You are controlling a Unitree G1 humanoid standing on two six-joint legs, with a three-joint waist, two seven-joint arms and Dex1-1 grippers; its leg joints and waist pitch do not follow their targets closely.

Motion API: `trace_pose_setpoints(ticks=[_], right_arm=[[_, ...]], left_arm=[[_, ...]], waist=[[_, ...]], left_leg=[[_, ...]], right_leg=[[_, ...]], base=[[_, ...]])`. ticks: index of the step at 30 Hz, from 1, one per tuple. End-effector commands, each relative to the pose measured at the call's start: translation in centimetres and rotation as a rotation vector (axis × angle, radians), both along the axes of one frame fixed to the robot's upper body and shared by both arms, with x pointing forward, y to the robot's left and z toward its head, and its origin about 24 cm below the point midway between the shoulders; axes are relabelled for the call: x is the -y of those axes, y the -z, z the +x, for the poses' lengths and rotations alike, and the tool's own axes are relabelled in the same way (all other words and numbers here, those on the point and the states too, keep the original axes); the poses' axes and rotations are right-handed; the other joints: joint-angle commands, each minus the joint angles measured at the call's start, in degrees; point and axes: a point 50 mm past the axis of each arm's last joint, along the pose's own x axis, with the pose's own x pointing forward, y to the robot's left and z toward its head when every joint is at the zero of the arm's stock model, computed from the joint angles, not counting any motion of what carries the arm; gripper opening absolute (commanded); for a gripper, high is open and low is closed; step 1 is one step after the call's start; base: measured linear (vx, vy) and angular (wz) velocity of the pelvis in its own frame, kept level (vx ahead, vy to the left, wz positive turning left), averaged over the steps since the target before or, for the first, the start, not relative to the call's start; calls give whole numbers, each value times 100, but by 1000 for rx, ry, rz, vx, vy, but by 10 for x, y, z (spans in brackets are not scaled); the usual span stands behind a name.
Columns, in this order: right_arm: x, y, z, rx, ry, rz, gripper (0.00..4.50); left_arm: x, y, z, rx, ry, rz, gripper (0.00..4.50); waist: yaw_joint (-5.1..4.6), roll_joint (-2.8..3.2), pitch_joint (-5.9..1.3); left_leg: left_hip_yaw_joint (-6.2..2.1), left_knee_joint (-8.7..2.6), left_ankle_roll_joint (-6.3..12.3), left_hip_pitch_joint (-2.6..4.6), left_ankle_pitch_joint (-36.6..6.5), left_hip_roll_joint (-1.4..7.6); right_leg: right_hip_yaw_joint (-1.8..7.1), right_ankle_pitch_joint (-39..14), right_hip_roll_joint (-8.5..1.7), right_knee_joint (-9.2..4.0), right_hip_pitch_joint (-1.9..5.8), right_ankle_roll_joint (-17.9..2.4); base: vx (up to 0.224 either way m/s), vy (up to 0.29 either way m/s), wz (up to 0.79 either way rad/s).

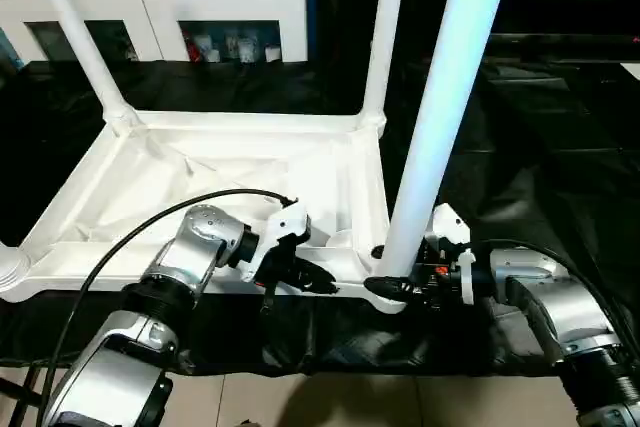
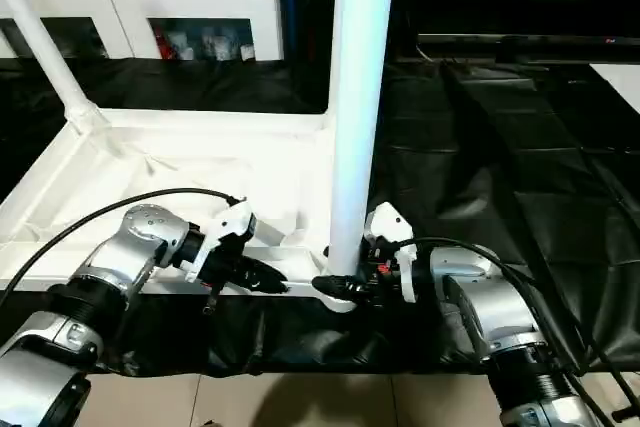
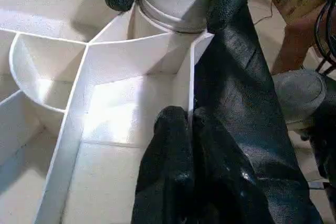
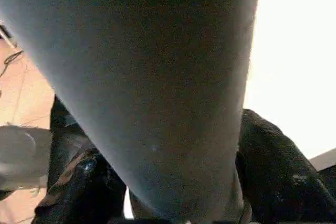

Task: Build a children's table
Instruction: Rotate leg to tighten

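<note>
Lying upside down across the middle of the head views, the white plastic rectangular tabletop (image 1: 200, 172) rests on a bench draped in black sheeting (image 1: 560, 137), its ribbed underside facing up. Four long white tapered tube legs stand in its corner sockets: the nearest leg (image 1: 440, 117) rises at centre right, a second leg (image 1: 385, 27) stands behind it at the top centre, a third leg (image 1: 80, 32) leans at the upper left, and only the base of the fourth shows at the left edge. A white cabinet with glass doors (image 1: 150, 2) runs along the top left. The right gripper (image 1: 392, 289), at lower right, has its jaws closed around the base of the nearest leg. The left gripper (image 1: 318, 279), at lower centre, has its jaws pressed together at the tabletop's near rim.
</note>
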Motion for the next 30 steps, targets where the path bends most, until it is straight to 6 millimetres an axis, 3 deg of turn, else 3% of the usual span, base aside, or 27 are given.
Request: trace_pose_setpoints(ticks=[1, 3, 5, 6, 8, 9, 11, 12, 13, 14, 16, 19, 20, 23, 27, 30], right_arm=[[-24, 21, -1, -25, 60, 34, 256], [-19, 25, 6, 2, 210, 36, 250], [-15, 28, 14, 24, 362, 29, 248], [-16, 31, 19, 11, 494, 34, 247], [-17, 32, 21, 1, 529, 34, 247], [-23, 33, 25, 7, 602, 30, 247], [-30, 33, 28, -6, 664, 29, 247], [-39, 33, 31, -6, 711, 26, 246], [-43, 32, 32, -1, 723, 28, 246], [-45, 32, 32, 6, 731, 29, 280], [-54, 27, 35, 47, 733, 37, 311], [-52, 23, 38, 78, 742, 32, 313], [-50, 22, 39, 90, 734, 28, 349], [-46, 18, 39, 111, 720, 18, 358], [-29, 9, 33, 150, 595, 23, 397], [15, -4, 16, 170, 495, -10, 423]], left_arm=[[24, -1, 7, 49, -91, -22, 0], [28, -1, 11, 72, -163, -27, 0], [37, -2, 14, 86, -240, -46, 0], [49, -2, 16, 97, -306, -68, 0], [52, -2, 16, 99, -321, -73, 0], [60, -1, 15, 95, -329, -85, 0], [67, 1, 14, 97, -336, -88, 0], [72, 2, 13, 108, -338, -81, 0], [73, 3, 13, 112, -341, -77, 0], [74, 3, 13, 115, -340, -73, 0], [74, 4, 14, 122, -335, -61, 0], [71, 5, 14, 137, -328, -42, 0], [69, 5, 15, 142, -329, -36, 0], [66, 5, 15, 142, -319, -32, 0], [60, 7, 15, 150, -301, -21, 0], [53, 8, 14, 153, -291, -16, 0]], waist=[[-18, -62, -272], [-71, -70, -240], [-121, -58, -235], [-148, -50, -233], [-179, -64, -245], [-182, -40, -251], [-225, -58, -253], [-238, -39, -258], [-248, -35, -257], [-257, -41, -261], [-271, 35, -264], [-274, 30, -267], [-276, 46, -267], [-279, 50, -262], [-228, 40, -285], [-169, 5, -296]], left_leg=[[-40, -343, 424, -22, -938, 246], [-65, -372, 250, 14, -1256, 226], [-73, -388, 216, 21, -1372, 240], [-89, -399, 182, 26, -1450, 245], [-87, -394, 163, 23, -1442, 228], [-83, -386, 226, 10, -1384, 209], [-82, -385, 265, -21, -1288, 197], [-76, -376, 292, -28, -1220, 186], [-75, -374, 293, -26, -1219, 184], [-75, -374, 314, -28, -1218, 180], [-81, -380, 302, -27, -1247, 175], [-83, -388, 333, -28, -1325, 192], [-81, -391, 335, -29, -1345, 193], [-80, -396, 333, -29, -1422, 193], [-64, -363, 487, -40, -1170, 202], [-53, -327, 682, -64, -907, 202]], right_leg=[[318, -1560, -457, -483, 254, -1082], [299, -2151, -461, -555, 240, -962], [314, -2289, -452, -572, 227, -893], [309, -2308, -450, -574, 223, -893], [312, -2211, -436, -572, 227, -896], [314, -2104, -434, -561, 242, -914], [320, -2023, -434, -556, 245, -912], [321, -1998, -433, -560, 242, -885], [319, -2018, -434, -566, 234, -874], [314, -2042, -430, -569, 242, -851], [309, -2039, -425, -573, 240, -830], [311, -1941, -425, -571, 244, -861], [312, -1913, -424, -572, 245, -878], [312, -1953, -425, -577, 246, -884], [324, -1552, -426, -542, 276, -939], [324, -1231, -425, -505, 315, -964]], base=[[0, 0, 0], [0, 0, 0], [0, 0, 0], [0, 0, 0], [0, 0, 0], [0, 0, 0], [0, 0, 0], [0, 0, 0], [0, 0, 0], [0, 0, 0], [0, 0, 0], [0, 0, 0], [0, 0, 0], [0, 0, 0], [0, 0, 0], [0, 0, 0]])
